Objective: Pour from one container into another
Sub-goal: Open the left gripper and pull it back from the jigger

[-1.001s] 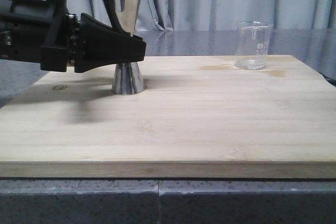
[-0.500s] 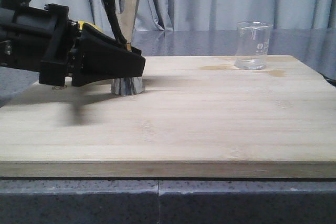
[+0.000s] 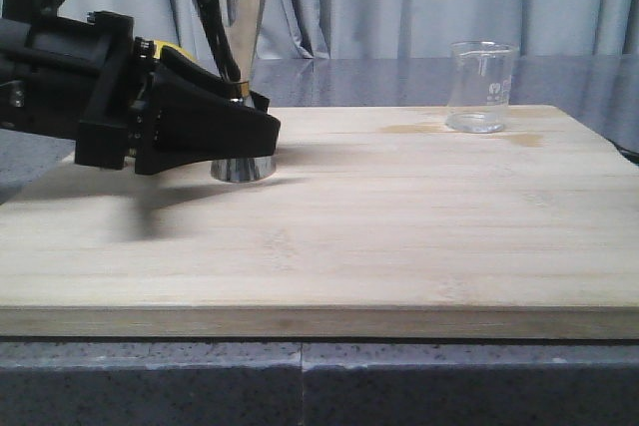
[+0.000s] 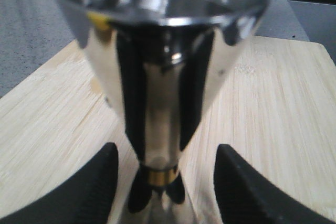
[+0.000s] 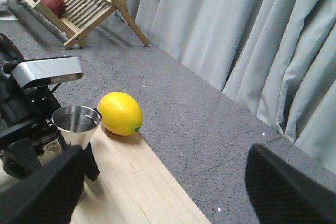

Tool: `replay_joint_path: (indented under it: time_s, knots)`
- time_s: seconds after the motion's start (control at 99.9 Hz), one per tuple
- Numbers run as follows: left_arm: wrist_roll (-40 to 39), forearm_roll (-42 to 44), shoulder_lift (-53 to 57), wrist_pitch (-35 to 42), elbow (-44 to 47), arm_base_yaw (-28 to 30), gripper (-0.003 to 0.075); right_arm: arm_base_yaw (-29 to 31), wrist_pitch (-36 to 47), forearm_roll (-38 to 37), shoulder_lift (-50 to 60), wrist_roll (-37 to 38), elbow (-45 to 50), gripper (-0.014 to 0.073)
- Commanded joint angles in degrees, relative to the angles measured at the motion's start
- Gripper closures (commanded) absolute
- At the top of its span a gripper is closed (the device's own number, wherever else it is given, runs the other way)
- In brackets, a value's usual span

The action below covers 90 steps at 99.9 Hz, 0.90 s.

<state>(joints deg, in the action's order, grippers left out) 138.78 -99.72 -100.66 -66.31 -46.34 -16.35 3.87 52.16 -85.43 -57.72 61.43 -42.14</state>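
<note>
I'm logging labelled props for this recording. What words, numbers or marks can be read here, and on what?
beaker: faint white printing on the glass, too small and blurred to read.
board: a small round stamp near its left edge, not readable.
jigger: no lettering visible.
lemon: none.

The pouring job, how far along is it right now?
Early stage. Nothing looks poured: the small clear glass beaker stands untouched on the bamboo board. In hand: the left gripper, jaws open, brackets the tall steel hourglass jigger without gripping it. The right gripper is open and empty. Gripping and pouring remain.
</note>
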Motion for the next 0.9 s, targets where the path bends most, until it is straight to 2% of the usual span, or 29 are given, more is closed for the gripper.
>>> replay_joint_path:
  time_s: [0.0,0.751,0.891]
  knots:
    - [-0.69,-3.61,1.96,-6.32,-0.81,-0.21,0.0295,0.41,0.48,2.86,0.84,-0.26,-1.27,0.0051]
    - [-2.31,-2.08,4.82,-6.1,-1.02,-0.1,0.0294,0.41,0.44,2.86,0.84,-0.26,-1.27,0.0051]
    - [-3.82,-1.49,4.95,-6.2,-1.02,1.43,0.0294,0.41,0.44,2.86,0.84,-0.26,-1.27,0.0051]
